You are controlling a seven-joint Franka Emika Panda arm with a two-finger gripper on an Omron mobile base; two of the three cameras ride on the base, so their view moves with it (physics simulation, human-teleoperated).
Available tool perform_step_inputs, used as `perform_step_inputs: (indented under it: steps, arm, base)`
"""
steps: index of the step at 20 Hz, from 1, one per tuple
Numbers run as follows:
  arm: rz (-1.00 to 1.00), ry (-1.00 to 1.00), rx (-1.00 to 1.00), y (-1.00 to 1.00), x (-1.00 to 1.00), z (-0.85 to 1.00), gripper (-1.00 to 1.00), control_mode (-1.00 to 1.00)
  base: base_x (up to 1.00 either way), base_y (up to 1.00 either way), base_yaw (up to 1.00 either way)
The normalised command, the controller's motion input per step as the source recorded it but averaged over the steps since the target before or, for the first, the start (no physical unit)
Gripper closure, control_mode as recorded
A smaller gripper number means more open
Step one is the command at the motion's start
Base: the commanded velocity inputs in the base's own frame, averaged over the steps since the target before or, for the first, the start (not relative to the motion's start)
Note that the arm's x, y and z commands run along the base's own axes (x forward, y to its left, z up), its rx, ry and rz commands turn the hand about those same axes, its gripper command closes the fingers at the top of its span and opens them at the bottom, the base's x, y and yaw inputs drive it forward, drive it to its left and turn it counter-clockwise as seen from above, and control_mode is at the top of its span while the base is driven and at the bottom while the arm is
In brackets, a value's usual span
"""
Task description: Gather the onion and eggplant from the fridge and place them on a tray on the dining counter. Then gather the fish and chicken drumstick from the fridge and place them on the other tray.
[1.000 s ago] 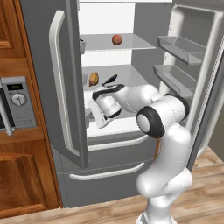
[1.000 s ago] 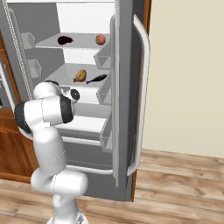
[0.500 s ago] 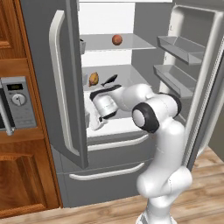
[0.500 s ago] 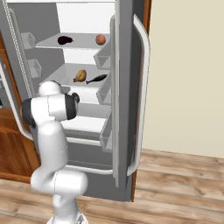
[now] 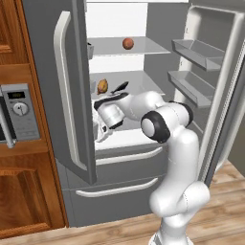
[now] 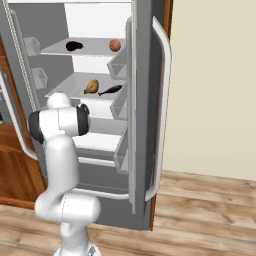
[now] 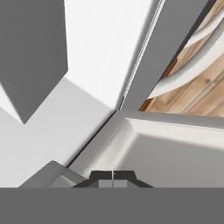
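Fridge [image 5: 143, 139] open, both doors swung out, arm reaching inside at mid-left of the left base frame. Gripper [image 7: 113, 176] closed and empty, finger tips pressed together at the bottom of the hand view, pointing at the white inner side of the left door [image 5: 52, 86]. Onion [image 5: 128, 43] sits on the top shelf, upper centre of the left base frame; eggplant [image 6: 74, 46] on the same shelf, upper left of the right base frame, well apart from the onion [image 6: 115, 45]. Chicken drumstick [image 5: 102, 86] and fish [image 5: 120, 86] lie just beside each other on the middle shelf, directly above the wrist. Nothing gathered yet, judging by all four items in the fridge. Risks: the gripper must open before any grasp, or it will just shove the item; raising the hand from here could clip the middle shelf edge or knock the drumstick and fish; the round onion may roll away if nudged off-centre; the elbow is near the left door.
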Motion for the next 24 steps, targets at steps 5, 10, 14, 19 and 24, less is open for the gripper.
perform_step_inputs:
  steps: [5, 10, 14, 19, 24]
  arm:
    - [0.11, 0.22, 0.25, 0.03, -0.13, 0.2, 1.0, -1.0]
    - [0.12, 0.29, 0.2, 0.25, -0.2, 0.15, 1.0, -1.0]
    - [0.04, 0.27, 0.09, 0.71, -0.35, 0.22, 1.0, -1.0]
    - [0.0, 0.17, 0.02, 0.97, -0.57, 0.2, 1.0, -1.0]
    - [-0.04, 0.07, 0.0, 1.0, -0.69, 0.16, 1.0, -1.0]
  base:
    - [0.0, 0.0, 0.0]
    - [0.0, 0.0, 0.0]
    - [0.0, 0.0, 0.0]
    - [0.0, 0.0, 0.0]
    - [0.0, 0.0, 0.0]
